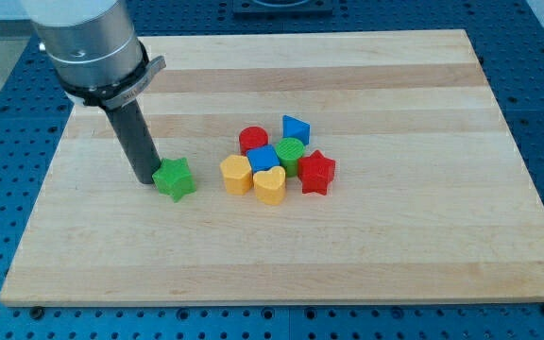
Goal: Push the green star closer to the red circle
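Observation:
The green star lies on the wooden board, left of the cluster of blocks. My tip sits right against the star's left side. The red circle is at the top left of the cluster, to the right of the star and a little higher in the view. A gap of bare board separates the star from the cluster.
The cluster also holds a blue triangle-like block, a green circle, a blue cube, a red star, a yellow hexagon-like block and a yellow heart. The arm's grey body hangs over the board's upper left.

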